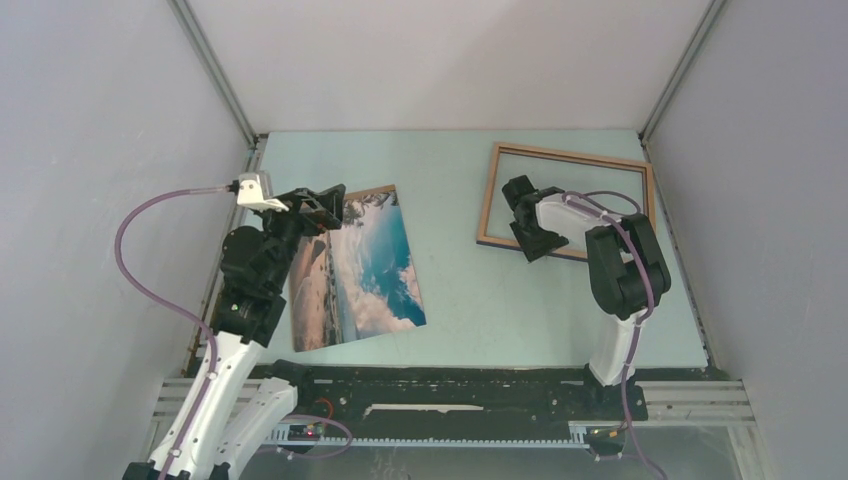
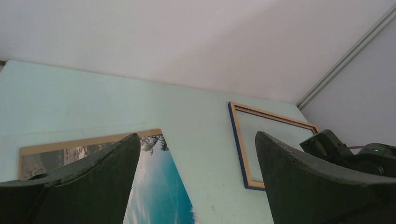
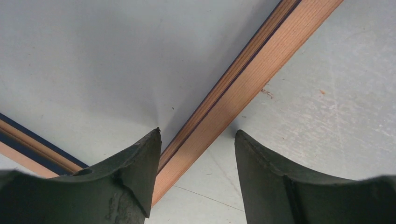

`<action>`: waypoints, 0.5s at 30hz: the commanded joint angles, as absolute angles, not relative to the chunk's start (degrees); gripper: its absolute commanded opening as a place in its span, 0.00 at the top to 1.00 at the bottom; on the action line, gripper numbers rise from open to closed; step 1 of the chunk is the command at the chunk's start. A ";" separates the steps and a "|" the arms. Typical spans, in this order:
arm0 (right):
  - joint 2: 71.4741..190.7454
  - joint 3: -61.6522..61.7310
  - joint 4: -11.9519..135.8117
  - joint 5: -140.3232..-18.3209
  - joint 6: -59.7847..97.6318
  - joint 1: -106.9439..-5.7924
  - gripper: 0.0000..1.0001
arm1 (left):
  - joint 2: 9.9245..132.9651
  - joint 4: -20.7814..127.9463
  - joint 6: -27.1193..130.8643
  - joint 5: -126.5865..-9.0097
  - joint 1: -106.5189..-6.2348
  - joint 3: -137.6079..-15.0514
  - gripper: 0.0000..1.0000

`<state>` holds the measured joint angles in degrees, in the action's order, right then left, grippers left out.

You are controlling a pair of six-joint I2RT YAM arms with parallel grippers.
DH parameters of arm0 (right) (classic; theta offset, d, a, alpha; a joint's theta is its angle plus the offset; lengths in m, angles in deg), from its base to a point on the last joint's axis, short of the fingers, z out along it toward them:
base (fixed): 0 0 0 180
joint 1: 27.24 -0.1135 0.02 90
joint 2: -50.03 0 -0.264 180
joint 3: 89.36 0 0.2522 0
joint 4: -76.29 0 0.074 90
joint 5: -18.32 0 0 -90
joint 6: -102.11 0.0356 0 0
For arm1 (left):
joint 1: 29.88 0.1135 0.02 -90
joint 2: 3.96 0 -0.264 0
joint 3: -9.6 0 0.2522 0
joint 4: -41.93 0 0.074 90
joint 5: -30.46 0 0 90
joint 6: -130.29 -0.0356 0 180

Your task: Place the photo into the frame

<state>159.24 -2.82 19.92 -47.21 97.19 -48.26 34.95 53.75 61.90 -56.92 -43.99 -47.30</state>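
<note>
The left arm rose from its base at the near left corner, folded sharply at the elbow, and carried its wrist out over the far left end of the photo. The left pincer pointed across the surface toward the right. In the left wrist view its two dark fingers stood wide apart, with nothing between them but part of the photo, bare surface and the distant frame. It held nothing.

The photo lay flat and picture side up on the left-centre of the surface, skewed so that its long sides ran roughly from far to near. The part nearest the left arm was partly hidden beneath the wrist.

The right arm stood up from its base at the near right, bent over at the elbow, and reached its forearm leftward. This brought the right pincer down over the near left corner of the frame. In the right wrist view its jaws were parted, one finger over the inner edge of a wooden rail and the other outside it, so the rail ran between them. Gaps showed on both sides, and it had not gripped the wood. Whether the fingertips touched the surface could not be told.

The frame lay flat at the far right, slightly askew, with the surface visible through its opening. It was well apart from the photo.
</note>
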 commanded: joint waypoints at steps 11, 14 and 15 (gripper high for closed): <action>152.97 -10.64 18.93 -47.73 101.83 -52.74 0.58 | 33.74 53.99 62.89 -57.00 -44.11 -49.86 0.00; 149.20 -14.92 18.43 -46.00 103.65 -54.58 0.61 | 33.08 54.08 62.71 -56.59 -44.37 -49.86 0.00; 147.95 -16.20 18.07 -45.66 104.15 -55.21 0.61 | 32.90 54.10 62.62 -56.43 -44.50 -49.86 0.00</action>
<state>152.79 -11.76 21.51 -47.69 100.62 -52.65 34.26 54.84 62.36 -56.90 -44.03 -47.30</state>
